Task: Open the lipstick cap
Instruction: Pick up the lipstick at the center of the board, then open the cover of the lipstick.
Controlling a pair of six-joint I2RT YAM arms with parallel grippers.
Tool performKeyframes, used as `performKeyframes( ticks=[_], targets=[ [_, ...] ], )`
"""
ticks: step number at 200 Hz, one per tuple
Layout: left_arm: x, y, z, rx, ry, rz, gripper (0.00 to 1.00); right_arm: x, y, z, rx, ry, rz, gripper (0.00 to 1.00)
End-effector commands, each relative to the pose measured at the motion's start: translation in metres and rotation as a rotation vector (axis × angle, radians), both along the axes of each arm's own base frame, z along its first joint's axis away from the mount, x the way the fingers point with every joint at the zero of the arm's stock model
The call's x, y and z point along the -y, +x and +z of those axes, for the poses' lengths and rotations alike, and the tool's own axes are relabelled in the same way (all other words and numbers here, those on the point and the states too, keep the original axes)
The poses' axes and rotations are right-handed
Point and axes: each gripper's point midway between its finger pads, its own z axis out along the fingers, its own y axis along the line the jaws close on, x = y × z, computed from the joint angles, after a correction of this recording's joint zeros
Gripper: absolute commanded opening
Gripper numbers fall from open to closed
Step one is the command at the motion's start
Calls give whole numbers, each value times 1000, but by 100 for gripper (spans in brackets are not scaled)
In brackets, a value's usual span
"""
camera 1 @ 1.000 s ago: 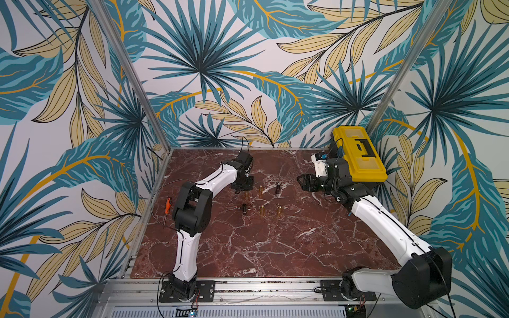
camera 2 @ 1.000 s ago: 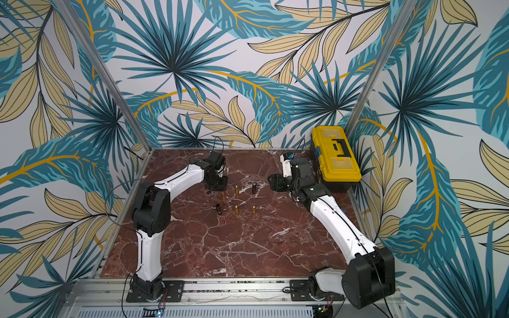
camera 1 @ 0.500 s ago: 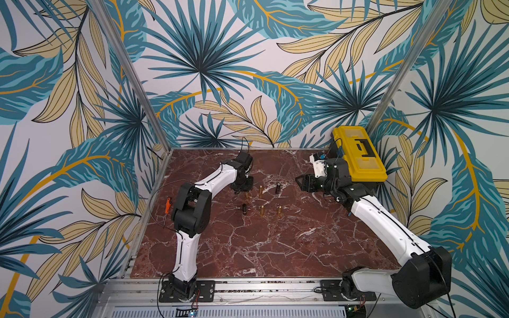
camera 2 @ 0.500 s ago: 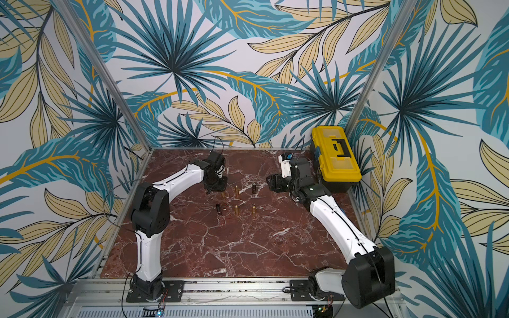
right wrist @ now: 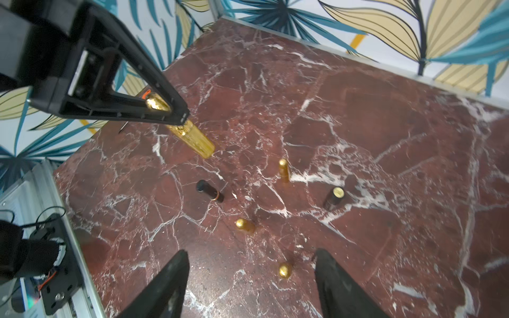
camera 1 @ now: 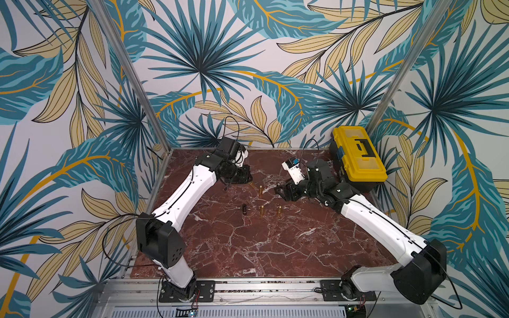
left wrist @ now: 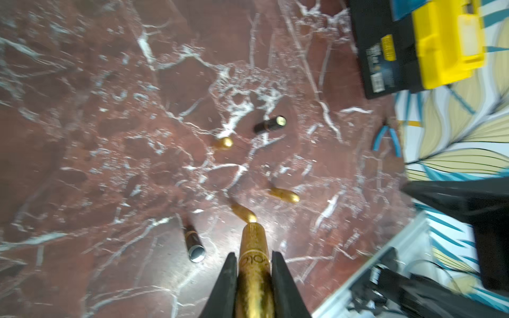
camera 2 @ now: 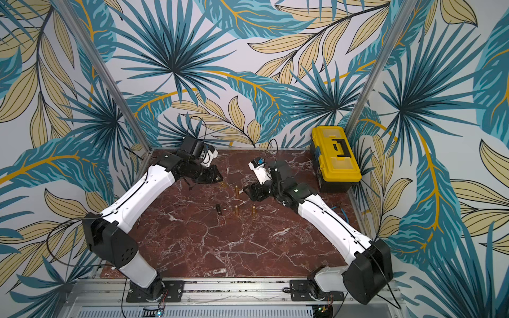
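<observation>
Lipstick [right wrist: 192, 139], gold, sits clamped in the left gripper [left wrist: 254, 257], tilted high over the marble table [camera 1: 275, 247] toward its far edge; the right gripper [right wrist: 250, 252] hangs wide and empty nearby.

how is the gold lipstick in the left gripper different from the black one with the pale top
The gold lipstick is gold all over; the black lipstick is dark with a pale top. The gold lipstick is tilted, clamped in the left gripper; the black lipstick stands free on the table. Both are slim tubes.
</observation>
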Motion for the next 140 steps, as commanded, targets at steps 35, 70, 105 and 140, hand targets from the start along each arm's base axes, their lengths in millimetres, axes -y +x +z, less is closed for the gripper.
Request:
performKeyframes(
  ticks=[35, 70, 105, 140],
  targets=[
    [13, -45, 22, -111, -175, -67, 4, -38, -19, 17, 51, -17, 200, 73],
    [15, -51, 30, -117, -205, -78, 4, -53, -21, 7, 34, -51, 256, 73],
    [15, -53, 28, -128, -207, -82, 4, -64, -28, 1, 15, -64, 308, 71],
    [17, -53, 29, -129, -214, -91, 4, -65, -27, -7, 2, -91, 313, 67]
  ],
)
